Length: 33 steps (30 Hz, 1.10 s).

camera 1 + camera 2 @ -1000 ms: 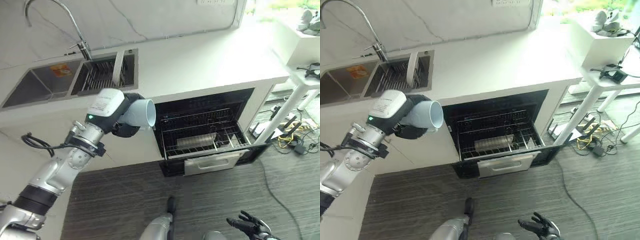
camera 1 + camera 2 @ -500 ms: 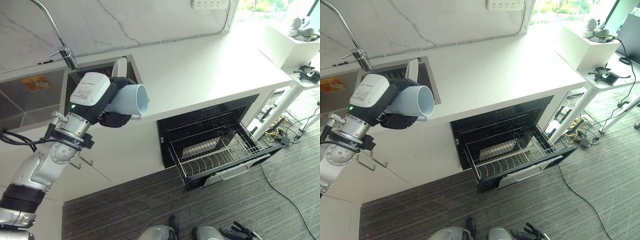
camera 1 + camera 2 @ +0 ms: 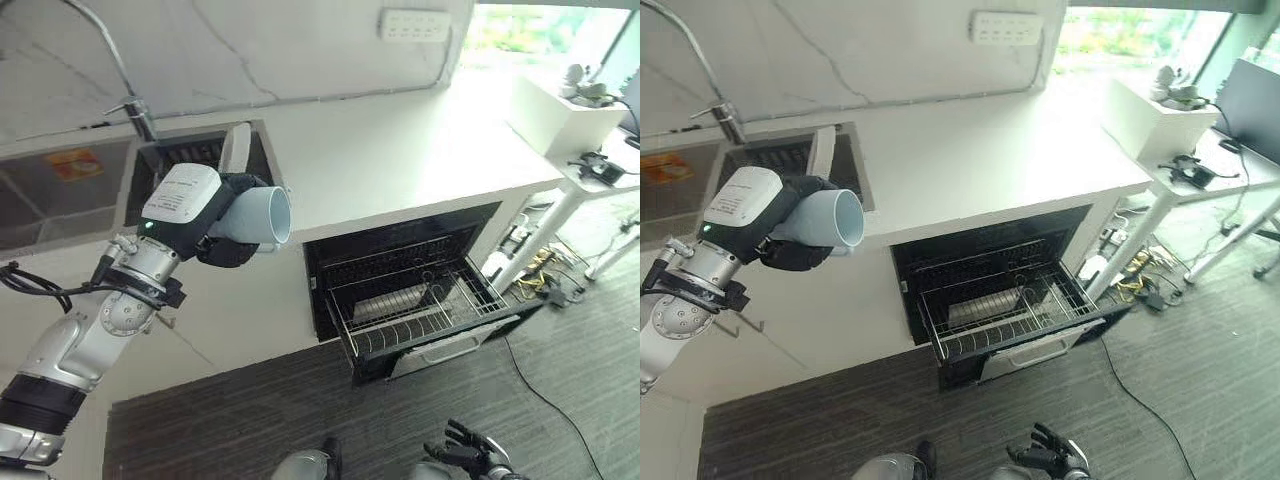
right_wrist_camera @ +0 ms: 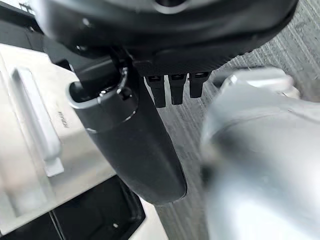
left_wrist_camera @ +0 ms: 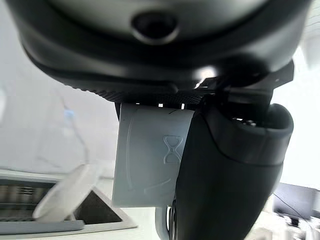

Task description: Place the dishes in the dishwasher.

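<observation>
Camera has swung again since 0.5 s ago, and the left hand (image 3: 228, 243) sits a touch lower, still clamped round the pale blue cup (image 3: 262, 215), held in the air in front of the tabletop (image 3: 400, 160) edge, just left of the dishwasher (image 3: 420, 290). The pull-out rack (image 3: 430, 315) looks empty apart from 1 flat item I can't make out, and a plate (image 3: 235, 148) stands in the sink (image 3: 190, 160), so loading has barely begun. Right hand (image 3: 1045, 460) hangs low over the floor, fingers spread, holding nothing.

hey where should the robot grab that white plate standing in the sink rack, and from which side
Take the white plate by its top rim, coming straight down from above. It stands on edge in the sink rack, so only the upper edge is free. The left hand already holds a pale blue cup; the right hand hangs low.
</observation>
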Tool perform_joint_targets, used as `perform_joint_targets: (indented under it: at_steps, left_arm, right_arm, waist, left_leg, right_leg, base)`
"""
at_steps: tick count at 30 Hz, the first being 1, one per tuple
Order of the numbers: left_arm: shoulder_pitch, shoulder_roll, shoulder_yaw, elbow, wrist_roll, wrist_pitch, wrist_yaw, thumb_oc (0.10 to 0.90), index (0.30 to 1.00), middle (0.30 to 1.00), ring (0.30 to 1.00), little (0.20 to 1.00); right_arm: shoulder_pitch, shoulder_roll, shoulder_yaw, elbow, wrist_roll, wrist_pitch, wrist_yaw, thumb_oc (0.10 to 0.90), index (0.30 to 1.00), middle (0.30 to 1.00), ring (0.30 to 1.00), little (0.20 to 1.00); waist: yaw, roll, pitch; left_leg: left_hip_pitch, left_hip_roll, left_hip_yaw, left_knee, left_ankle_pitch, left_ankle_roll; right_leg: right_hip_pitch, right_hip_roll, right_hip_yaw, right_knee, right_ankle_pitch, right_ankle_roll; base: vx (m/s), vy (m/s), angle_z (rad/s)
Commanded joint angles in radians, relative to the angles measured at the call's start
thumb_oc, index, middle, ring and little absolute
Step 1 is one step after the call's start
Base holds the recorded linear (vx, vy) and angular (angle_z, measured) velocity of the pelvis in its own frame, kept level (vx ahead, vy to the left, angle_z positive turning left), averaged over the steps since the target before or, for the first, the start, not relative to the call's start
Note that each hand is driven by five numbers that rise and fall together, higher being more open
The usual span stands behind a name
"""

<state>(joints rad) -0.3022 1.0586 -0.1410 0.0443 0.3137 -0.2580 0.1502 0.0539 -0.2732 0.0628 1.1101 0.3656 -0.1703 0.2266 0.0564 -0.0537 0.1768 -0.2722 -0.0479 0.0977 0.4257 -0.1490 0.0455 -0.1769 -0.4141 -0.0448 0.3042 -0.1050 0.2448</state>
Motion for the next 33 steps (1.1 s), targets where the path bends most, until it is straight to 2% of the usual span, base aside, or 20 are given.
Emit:
perform_joint_targets:
  at_steps: [1,3,4,5,7,8,10,11,12,13,14,16,19,23,28,29,30,31,32,33]
  left_arm:
    - [-0.092,0.084,0.122,-0.1,-0.055,-0.007,0.066,0.4,0.3,0.3,0.3,0.3]
    - [-0.073,0.085,0.14,-0.095,-0.041,-0.016,0.063,0.4,0.3,0.3,0.3,0.3]
    - [-0.024,0.07,0.168,-0.128,-0.005,-0.042,0.053,0.4,0.3,0.3,0.3,0.3]
    - [0.01,0.056,0.192,-0.175,0.021,-0.034,0.049,0.4,0.3,0.3,0.3,0.3]
    - [0.045,0.036,0.214,-0.254,0.053,-0.037,0.028,0.4,0.3,0.3,0.3,0.3]
    - [-0.007,0.025,0.188,-0.276,0.034,-0.039,-0.001,0.4,0.3,0.3,0.3,0.3]
    - [-0.085,0.031,0.139,-0.261,0.002,0.007,-0.022,0.4,0.3,0.3,0.3,0.3]
    - [-0.11,0.021,0.111,-0.265,-0.005,0.041,-0.034,0.4,0.3,0.3,0.3,0.3]
    - [-0.069,0.0,0.125,-0.27,0.014,0.055,-0.039,0.4,0.3,0.3,0.3,0.3]
    - [0.004,-0.021,0.171,-0.266,0.041,0.029,-0.025,0.4,0.3,0.3,0.3,0.3]
    - [0.025,-0.033,0.175,-0.259,0.05,0.004,0.001,0.4,0.3,0.3,0.3,0.3]
    - [0.028,-0.034,0.174,-0.257,0.048,0.0,0.007,0.4,0.3,0.3,0.3,0.3]
    - [0.046,-0.055,0.187,-0.248,0.071,-0.025,0.013,0.4,0.3,0.3,0.3,0.3]
    - [0.049,-0.055,0.194,-0.241,0.082,-0.002,0.021,0.4,0.3,0.3,0.3,0.3]
    - [0.038,-0.046,0.185,-0.217,0.073,-0.027,0.019,0.4,0.3,0.3,0.3,0.3]
    - [0.028,-0.039,0.178,-0.218,0.074,-0.032,0.018,0.4,0.3,0.3,0.3,0.3]
    - [0.003,-0.031,0.155,-0.202,0.081,-0.031,0.028,0.4,0.3,0.3,0.3,0.3]
    - [-0.015,-0.026,0.141,-0.188,0.076,-0.034,0.029,0.4,0.3,0.3,0.3,0.3]
    - [-0.038,-0.03,0.126,-0.184,0.078,-0.023,0.03,0.4,0.3,0.3,0.3,0.3]
    - [-0.057,-0.024,0.115,-0.184,0.075,-0.006,0.035,0.4,0.3,0.3,0.3,0.3]
  right_arm:
    - [-0.045,-0.088,0.028,-0.132,-0.109,-0.088,0.054,0.8,0.9,0.9,0.9,0.9]
    - [-0.051,-0.093,0.049,-0.133,-0.179,-0.096,0.063,0.8,0.9,0.9,0.9,0.9]
    - [-0.07,-0.113,0.092,-0.129,-0.181,-0.091,0.058,0.8,0.9,0.9,0.9,0.9]
    - [-0.074,-0.126,0.094,-0.128,-0.178,-0.091,0.065,0.8,0.9,0.9,0.9,0.9]
    - [-0.052,-0.14,0.086,-0.131,-0.149,-0.08,0.081,0.8,0.9,0.9,0.9,0.9]
    - [-0.001,-0.135,0.071,-0.126,-0.106,-0.081,0.084,0.8,0.9,0.9,0.9,0.9]
    - [0.014,-0.117,0.076,-0.09,-0.085,-0.058,0.081,0.8,0.9,0.9,0.9,0.9]
    - [0.003,-0.094,0.083,-0.057,-0.08,-0.03,0.068,0.8,0.9,0.9,0.9,0.9]
    - [-0.021,-0.083,0.102,-0.045,-0.093,0.007,0.055,0.8,0.9,0.9,0.9,0.9]
    - [-0.046,-0.082,0.119,-0.025,-0.101,0.013,0.054,0.8,0.9,0.9,0.9,0.9]
    - [-0.043,-0.081,0.112,-0.026,-0.086,0.005,0.048,0.8,0.9,0.9,0.9,0.9]
    - [-0.039,-0.081,0.108,-0.028,-0.083,0.004,0.036,0.8,0.9,0.9,0.9,0.9]
    - [-0.032,-0.083,0.096,-0.02,-0.066,0.01,0.027,0.8,0.9,0.9,0.9,0.9]
    - [-0.025,-0.075,0.088,-0.016,-0.086,-0.008,0.044,0.8,0.9,0.9,0.9,0.9]
    - [-0.015,-0.069,0.077,-0.023,-0.08,-0.017,0.029,0.8,0.9,0.9,0.9,0.9]
    - [-0.009,-0.068,0.068,-0.03,-0.072,-0.03,0.024,0.8,0.9,0.9,0.9,0.9]
    - [0.004,-0.062,0.057,-0.054,-0.064,-0.032,0.007,0.8,0.9,0.9,0.9,0.9]
    - [0.01,-0.059,0.053,-0.062,-0.045,-0.022,0.002,0.8,0.9,0.9,0.9,0.9]
    - [0.01,-0.062,0.044,-0.051,-0.043,-0.023,0.01,0.8,0.9,0.9,0.9,0.9]
    - [0.01,-0.064,0.036,-0.037,-0.081,-0.032,0.024,0.8,0.9,0.9,0.9,0.9]
  waist:
    - [-0.023,0.069,0.004]
    - [-0.019,0.067,0.005]
    - [-0.009,0.061,0.003]
    - [-0.01,0.063,0.002]
    - [-0.035,0.074,0.004]
    - [-0.085,0.089,0.024]
    - [-0.099,0.104,0.025]
    - [-0.078,0.12,0.018]
    - [-0.038,0.134,0.009]
    - [-0.011,0.14,-0.002]
    - [-0.019,0.144,-0.011]
    - [-0.018,0.142,-0.009]
    - [-0.009,0.134,-0.014]
    - [-0.011,0.123,-0.011]
    - [-0.015,0.11,-0.015]
    - [-0.021,0.113,-0.016]
    - [-0.052,0.127,-0.006]
    - [-0.065,0.128,0.005]
    - [-0.071,0.119,0.013]
    - [-0.086,0.096,0.019]
  left_leg:
    - [0.199,0.239,-0.165,-0.126,-0.097,-0.147]
    - [0.201,0.272,-0.163,-0.126,-0.088,-0.161]
    - [0.203,0.338,-0.16,-0.126,-0.065,-0.18]
    - [0.194,0.363,-0.146,-0.126,-0.047,-0.182]
    - [0.152,0.433,-0.055,-0.126,0.022,-0.189]
    - [0.133,0.464,0.107,-0.126,0.072,-0.201]
    - [0.13,0.38,0.193,-0.126,0.045,-0.205]
    - [0.095,0.284,0.168,-0.126,0.026,-0.186]
    - [0.055,0.223,0.048,-0.126,0.029,-0.163]
    - [0.059,0.177,-0.021,-0.126,0.013,-0.144]
    - [0.059,0.192,0.021,-0.126,0.01,-0.143]
    - [0.069,0.184,0.015,-0.126,-0.001,-0.142]
    - [0.087,0.139,-0.047,-0.126,-0.016,-0.12]
    - [0.11,0.127,-0.031,-0.126,-0.038,-0.097]
    - [0.124,0.118,-0.002,-0.126,-0.066,-0.068]
    - [0.127,0.11,-0.012,-0.126,-0.071,-0.05]
    - [0.141,0.099,-0.04,-0.126,-0.086,-0.019]
    - [0.153,0.093,-0.049,-0.126,-0.091,-0.009]
    - [0.161,0.088,-0.054,-0.126,-0.087,-0.021]
    - [0.174,0.071,-0.064,-0.126,-0.105,-0.03]
  right_leg:
    - [0.009,0.066,0.044,-0.004,0.02,0.017]
    - [0.015,0.072,0.02,-0.004,0.005,0.017]
    - [0.026,0.092,-0.045,-0.004,-0.022,0.017]
    - [0.033,0.105,-0.087,-0.004,-0.034,0.005]
    - [0.057,0.137,-0.172,-0.004,-0.056,-0.036]
    - [0.108,0.161,-0.285,-0.004,-0.077,-0.069]
    - [0.142,0.164,-0.336,-0.004,-0.103,-0.06]
    - [0.149,0.181,-0.33,-0.004,-0.116,-0.063]
    - [0.131,0.216,-0.284,-0.004,-0.11,-0.09]
    - [0.125,0.235,-0.248,-0.004,-0.117,-0.102]
    - [0.129,0.228,-0.275,-0.004,-0.121,-0.105]
    - [0.137,0.225,-0.27,-0.004,-0.126,-0.103]
    - [0.132,0.225,-0.226,-0.004,-0.113,-0.101]
    - [0.131,0.206,-0.216,-0.004,-0.1,-0.081]
    - [0.137,0.194,-0.203,-0.004,-0.094,-0.06]
    - [0.153,0.217,-0.188,-0.004,-0.095,-0.065]
    - [0.148,0.265,-0.16,0.025,-0.019,-0.062]
    - [0.111,0.257,-0.143,0.074,0.007,-0.054]
    - [0.098,0.224,-0.135,-0.004,0.008,-0.057]
    - [0.024,0.179,-0.068,-0.004,0.02,-0.042]
  base:
    - [0.24,-1.294,0.24]
    - [0.18,-0.789,0.28]
    - [0.17,-0.719,0.32]
    - [0.19,-0.897,0.32]
    - [0.09,-0.689,0.99]
    - [0.12,-0.682,2.06]
    - [0.21,-0.463,3.29]
    - [0.26,-0.136,2.48]
    - [0.34,0.078,0.13]
    - [0.28,0.225,-0.87]
    - [0.24,0.217,-1.88]
    - [0.17,0.142,-1.31]
    - [0.18,0.175,-0.38]
    - [0.1,0.103,-0.62]
    - [0.06,0.087,-0.13]
    - [0.16,0.14,0.21]
    - [0.14,0.07,0.43]
    - [0.13,-0.158,0.46]
    - [0.08,-0.427,0.2]
    - [0.11,-0.671,0.04]
